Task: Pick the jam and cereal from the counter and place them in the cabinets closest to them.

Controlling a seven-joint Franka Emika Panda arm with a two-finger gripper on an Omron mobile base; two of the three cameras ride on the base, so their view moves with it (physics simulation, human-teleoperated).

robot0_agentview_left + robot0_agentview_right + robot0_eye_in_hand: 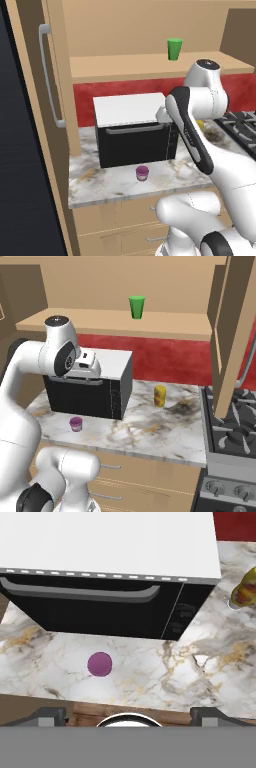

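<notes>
My end effector hangs high over the desk with its jaws spread wide and empty; only the fingertips peek in at the hand view's bottom edge. The jam stands upright on the desk just before the microwave, apart from it. A yellowish item right of the microwave is half cut off in the hand view, and a green cup stands on the cabinet shelf.
</notes>
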